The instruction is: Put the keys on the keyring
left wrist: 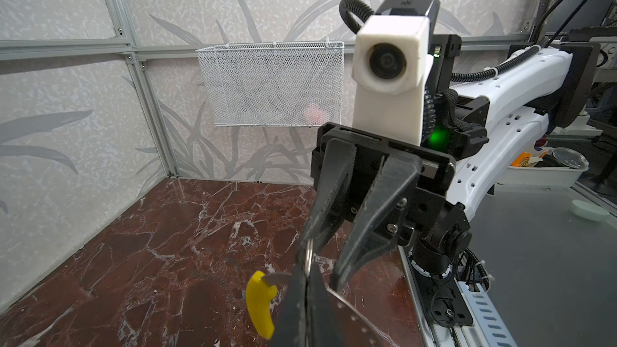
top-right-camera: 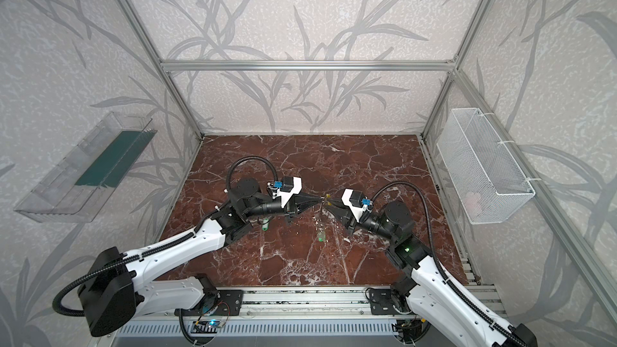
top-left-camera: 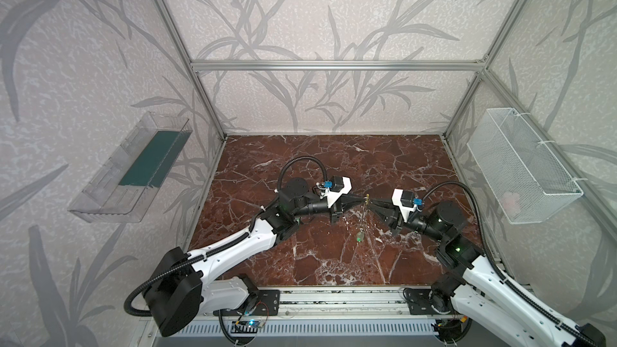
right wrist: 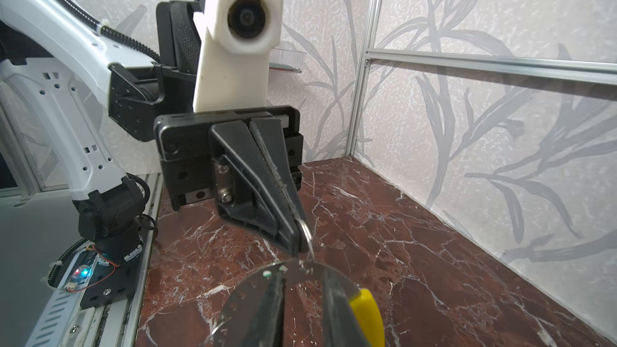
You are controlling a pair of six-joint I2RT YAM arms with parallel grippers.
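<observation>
Over the table's middle the keyring (right wrist: 253, 288) hangs upright between my two grippers, a flat grey perforated band with a yellow sleeve (left wrist: 260, 308). My left gripper (left wrist: 307, 282) is shut on a thin wire loop (left wrist: 310, 255) at the top of the band. Facing it, my right gripper (right wrist: 304, 275) has its fingers a little apart, with their tips against the band. One of the keys (top-left-camera: 360, 237), with a green tag, dangles under the keyring in both top views. A second green tag (top-right-camera: 264, 225) lies on the table beneath my left forearm in a top view.
A white mesh basket (top-left-camera: 524, 165) hangs on the right wall and a clear plastic bin (top-left-camera: 130, 168) on the left wall. The red marble table (top-left-camera: 334, 262) is fenced by aluminium frame posts and papered walls.
</observation>
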